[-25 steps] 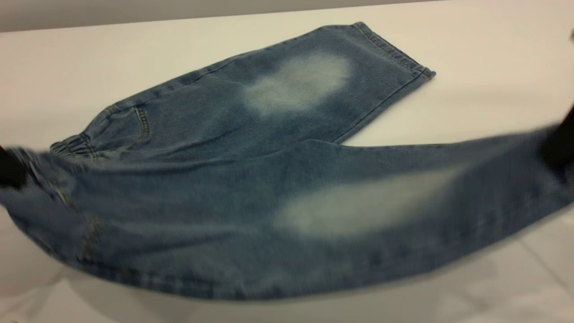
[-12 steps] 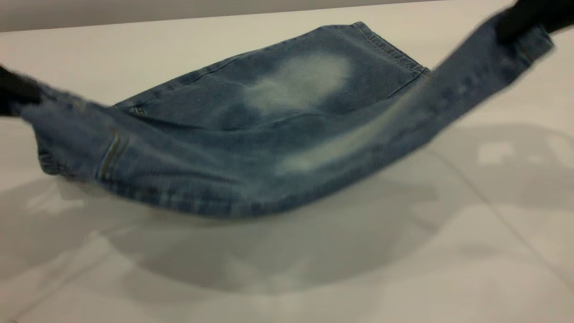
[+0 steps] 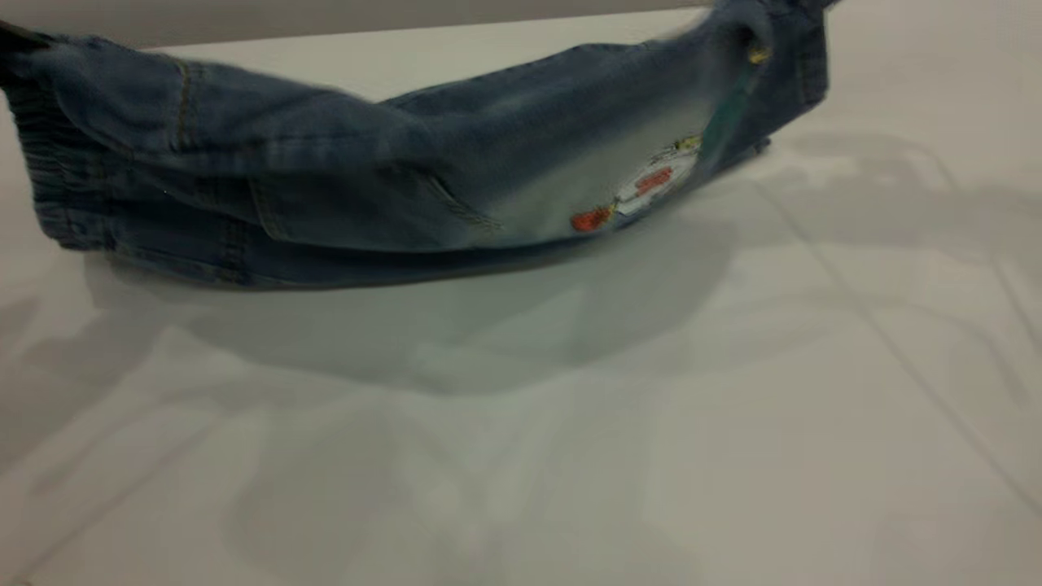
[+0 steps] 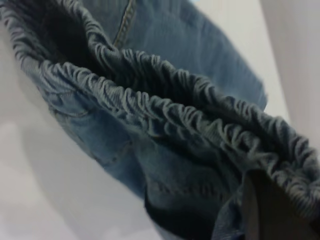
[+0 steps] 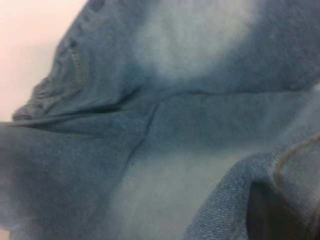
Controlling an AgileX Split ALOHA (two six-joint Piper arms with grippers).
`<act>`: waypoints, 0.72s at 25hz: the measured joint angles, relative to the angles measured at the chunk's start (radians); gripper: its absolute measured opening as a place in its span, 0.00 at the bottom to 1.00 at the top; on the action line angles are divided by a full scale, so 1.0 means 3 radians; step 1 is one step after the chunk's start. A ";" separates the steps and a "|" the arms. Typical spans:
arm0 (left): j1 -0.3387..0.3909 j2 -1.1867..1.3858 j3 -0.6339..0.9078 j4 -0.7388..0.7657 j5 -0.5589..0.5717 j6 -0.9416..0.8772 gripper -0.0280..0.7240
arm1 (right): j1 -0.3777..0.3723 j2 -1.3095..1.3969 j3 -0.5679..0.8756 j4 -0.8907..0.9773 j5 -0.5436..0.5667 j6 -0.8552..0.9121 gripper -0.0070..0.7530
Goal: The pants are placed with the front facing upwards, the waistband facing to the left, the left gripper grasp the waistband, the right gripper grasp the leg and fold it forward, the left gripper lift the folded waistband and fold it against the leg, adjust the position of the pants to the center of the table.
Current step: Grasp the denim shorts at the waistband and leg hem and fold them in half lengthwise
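The pants (image 3: pixel 326 171) hang slung between both grippers above the table (image 3: pixel 570 456), sagging in the middle over the far leg. The lifted leg (image 3: pixel 733 89) shows its reverse side with the cartoon print (image 3: pixel 643 191). At the far left, the left gripper (image 4: pixel 270 202) is shut on the ruffled waistband (image 4: pixel 190 117); only a dark tip of it (image 3: pixel 11 34) shows in the exterior view. The right gripper (image 5: pixel 270 212) is shut on the leg's hem end at the far right, one dark finger (image 5: pixel 262 215) showing under a denim fold.
Bare tabletop stretches across the whole near half, with the pants' shadow (image 3: pixel 456 325) on it. The table's far edge (image 3: pixel 407 28) runs just behind the pants.
Both grippers have risen and moved toward the far side, carrying the near leg and waistband over the far leg. The leg's printed reverse now faces the camera.
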 joint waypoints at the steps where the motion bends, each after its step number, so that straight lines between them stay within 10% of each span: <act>1: 0.0000 0.0026 0.0000 -0.0099 -0.0043 0.0000 0.18 | 0.0000 0.0090 -0.0104 0.0035 0.0005 0.0044 0.03; 18: 0.0000 0.0717 -0.0172 -0.0788 -0.0503 0.0143 0.18 | 0.0112 0.1142 -0.1209 0.0467 0.0022 0.0424 0.03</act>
